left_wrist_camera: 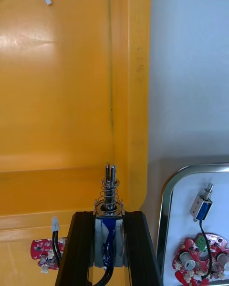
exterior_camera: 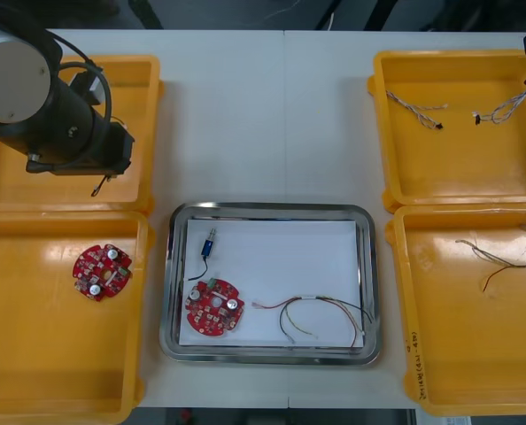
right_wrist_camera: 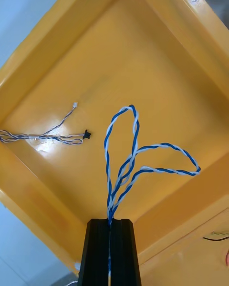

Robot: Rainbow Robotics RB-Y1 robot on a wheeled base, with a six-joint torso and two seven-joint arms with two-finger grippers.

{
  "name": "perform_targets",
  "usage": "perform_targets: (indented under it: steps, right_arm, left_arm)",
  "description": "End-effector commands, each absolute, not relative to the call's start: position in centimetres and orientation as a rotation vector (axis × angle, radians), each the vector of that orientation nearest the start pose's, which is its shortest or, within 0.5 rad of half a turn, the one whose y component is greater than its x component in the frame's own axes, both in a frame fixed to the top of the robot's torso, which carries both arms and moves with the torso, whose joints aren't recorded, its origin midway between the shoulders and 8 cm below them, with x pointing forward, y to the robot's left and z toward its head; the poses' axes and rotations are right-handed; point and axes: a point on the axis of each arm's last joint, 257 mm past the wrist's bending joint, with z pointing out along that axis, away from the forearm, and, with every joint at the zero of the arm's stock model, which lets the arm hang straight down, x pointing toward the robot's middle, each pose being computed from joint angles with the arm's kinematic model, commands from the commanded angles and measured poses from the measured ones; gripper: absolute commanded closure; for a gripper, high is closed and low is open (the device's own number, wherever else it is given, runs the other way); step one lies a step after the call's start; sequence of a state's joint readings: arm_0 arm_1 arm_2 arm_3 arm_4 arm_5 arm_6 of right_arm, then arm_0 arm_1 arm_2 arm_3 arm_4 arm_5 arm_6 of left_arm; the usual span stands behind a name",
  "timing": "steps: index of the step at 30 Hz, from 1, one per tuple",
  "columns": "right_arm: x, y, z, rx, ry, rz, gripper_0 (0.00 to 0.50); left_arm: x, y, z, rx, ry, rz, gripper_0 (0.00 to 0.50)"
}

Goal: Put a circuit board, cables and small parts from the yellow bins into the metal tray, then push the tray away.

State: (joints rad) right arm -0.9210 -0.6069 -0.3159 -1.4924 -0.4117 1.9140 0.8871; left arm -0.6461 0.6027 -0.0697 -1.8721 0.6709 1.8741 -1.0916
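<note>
Light table [exterior_camera: 272, 115], four yellow bins [exterior_camera: 458, 164], metal tray [exterior_camera: 267, 210] between

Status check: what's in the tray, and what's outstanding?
In the metal tray: a circuit board, one small metal part and a red and yellow cable. In hand: the left gripper, over the far left bin, grips a second small metal part; the right gripper holds a blue and white cable over the far right bin. Left: placing both, then pushing the tray.
</note>
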Motion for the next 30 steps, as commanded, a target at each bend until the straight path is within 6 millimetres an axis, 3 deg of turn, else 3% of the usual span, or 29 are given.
perform_targets:
  steps: [1,8,14,20,26,30]
  right_arm:
    - [52.2,-40.3,-3.3,0.885,2.325,0.188,0.500]
    - [50.8,-38.6,-3.9,0.757,2.352,0.186,0.500]
    - [49.7,-35.4,-4.5,0.576,2.402,0.182,0.500]
    - [48.6,-31.4,-4.8,0.339,2.454,0.184,0.500]
    - [47.4,-29.6,-5.0,0.086,2.464,0.083,0.500]
    - [45.9,-28.8,-6.3,-0.102,2.489,0.010,0.500]
  left_arm:
    - [48.9,21.8,-12.1,-0.002,2.606,-0.143,0.500]
    - [48.6,22.1,-11.9,-0.002,2.613,-0.131,0.500]
    - [48.5,22.6,-11.8,-0.024,2.618,-0.111,0.500]
    - [48.8,23.0,-11.3,-0.054,2.604,-0.120,0.500]
    - [48.8,23.1,-11.0,-0.064,2.599,-0.128,0.500]
    - [48.9,23.3,-10.9,-0.071,2.596,-0.127,0.500]
